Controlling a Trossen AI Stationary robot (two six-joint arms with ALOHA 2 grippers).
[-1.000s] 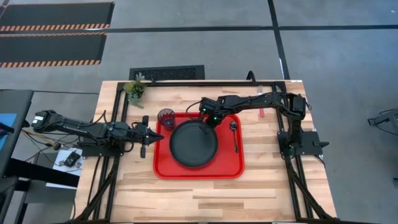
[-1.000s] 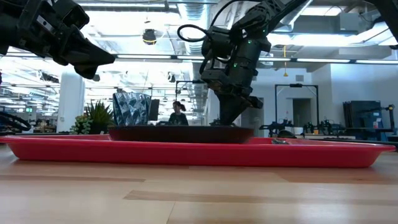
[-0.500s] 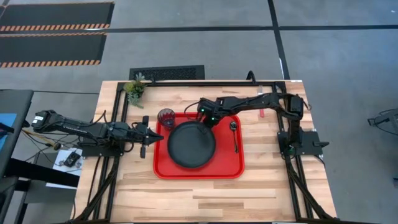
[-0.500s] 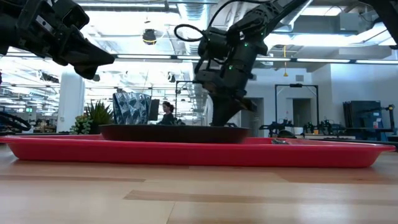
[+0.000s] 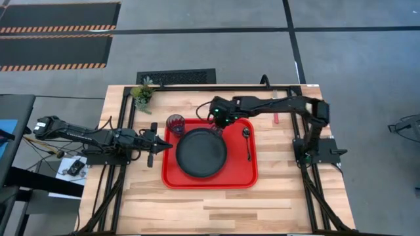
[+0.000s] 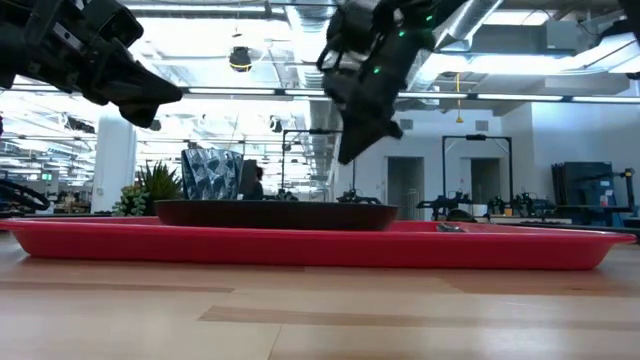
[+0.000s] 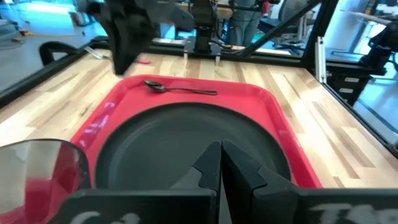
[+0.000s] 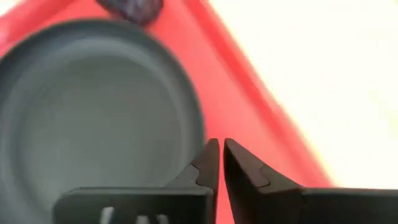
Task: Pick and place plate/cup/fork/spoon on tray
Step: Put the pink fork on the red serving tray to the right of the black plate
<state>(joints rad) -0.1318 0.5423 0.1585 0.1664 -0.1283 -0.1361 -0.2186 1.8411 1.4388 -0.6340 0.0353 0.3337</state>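
The black plate (image 5: 201,152) lies flat in the middle of the red tray (image 5: 246,172). The dark spoon (image 5: 247,141) lies on the tray to the plate's right. The small cup (image 5: 175,123) stands at the tray's far left corner. The red-handled fork (image 5: 276,118) lies on the table beyond the tray's far right corner. My right gripper (image 5: 217,128) is shut and empty, raised above the plate's far rim (image 6: 345,152). My left gripper (image 5: 161,145) is shut and empty, above the tray's left edge.
A small potted plant (image 5: 142,92) stands at the table's far left corner. Bare wood lies near of the tray and to its right. In the left wrist view the right arm (image 7: 124,31) hangs over the tray's far side.
My right gripper, down at the plate's far rim a second ago, has moved a little toward the table's left and then risen clear of the plate. The plate has slid a little toward the tray's left and still lies flat.
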